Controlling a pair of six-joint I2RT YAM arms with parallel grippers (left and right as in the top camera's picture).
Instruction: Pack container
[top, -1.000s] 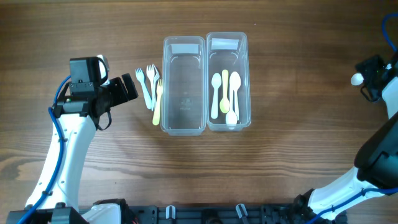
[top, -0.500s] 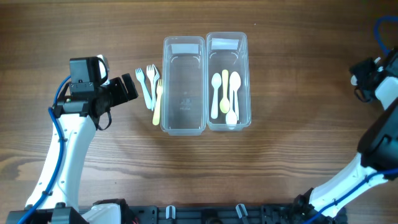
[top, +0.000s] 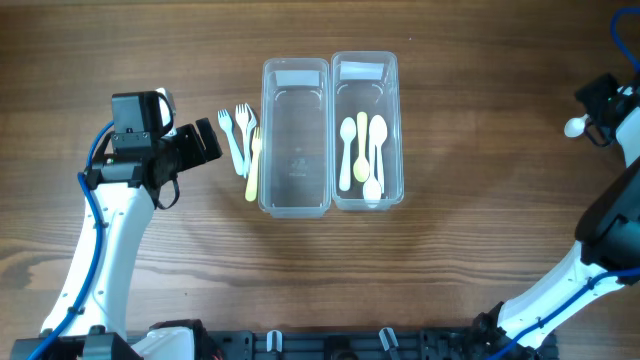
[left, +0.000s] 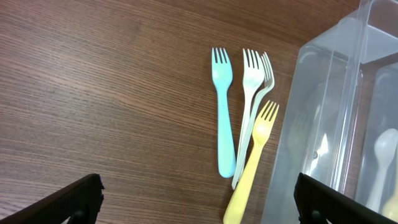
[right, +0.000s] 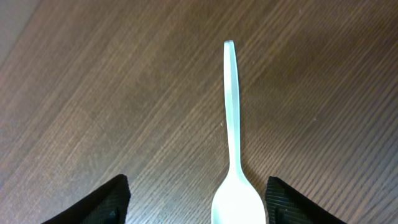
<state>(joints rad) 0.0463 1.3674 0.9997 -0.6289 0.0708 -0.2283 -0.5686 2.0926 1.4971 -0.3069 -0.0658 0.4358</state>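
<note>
Two clear containers stand side by side. The left container (top: 296, 75) is empty. The right container (top: 365, 70) holds several pale spoons (top: 362, 150). Several forks (top: 241, 146) lie left of the containers: a blue fork (left: 222, 112), white forks (left: 254, 93) and a yellow fork (left: 255, 162). My left gripper (top: 208, 141) is open just left of the forks, its jaws (left: 199, 199) empty. My right gripper (top: 592, 112) is open at the far right edge. A white spoon (right: 232, 124) lies on the table between its fingers; its bowl also shows in the overhead view (top: 573, 127).
Apart from the forks, the wooden table (top: 480, 250) is bare around the containers. The left container's wall (left: 323, 124) stands right next to the yellow fork. The right arm's cables hang at the table's right edge.
My right gripper has shifted a little at the right edge, but the white spoon has stayed in place. The left arm, forks and containers have not moved.
</note>
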